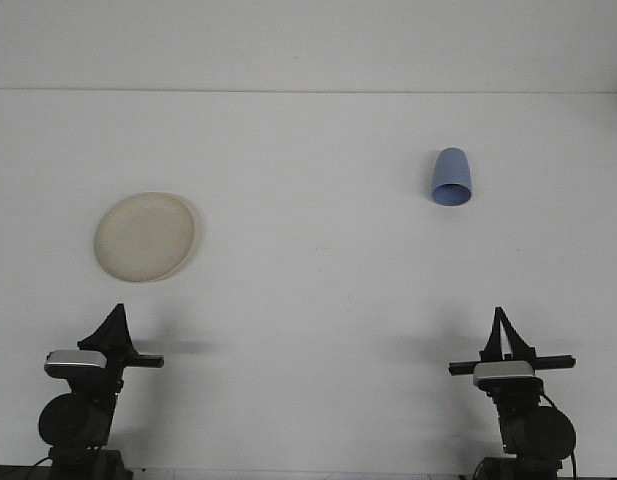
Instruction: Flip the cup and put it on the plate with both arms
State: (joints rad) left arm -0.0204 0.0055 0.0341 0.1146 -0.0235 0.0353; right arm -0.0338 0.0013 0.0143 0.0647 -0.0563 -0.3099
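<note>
The blue cup (453,178) lies on the white surface (318,290) in the far right part of the scene, resting mouth-down or tipped so that its wider rim faces the camera and its narrower closed base points away. Nothing touches it. The right gripper (500,318) sits well apart from it, low at the near edge, almost directly in line below the cup and a little to its right; its two dark fingers (506,335) rise to a point and look pressed together at the tips, holding nothing. The cream plate (145,236) lies flat on the left half of the surface, well apart from the cup, with bare white surface between them. The left gripper (116,312) stands near the front edge below the plate and slightly to its left, closer to the plate than the right gripper is to the cup; its fingers also come together in a dark peak and grip nothing. Both arms rest low at the near corners.
</note>
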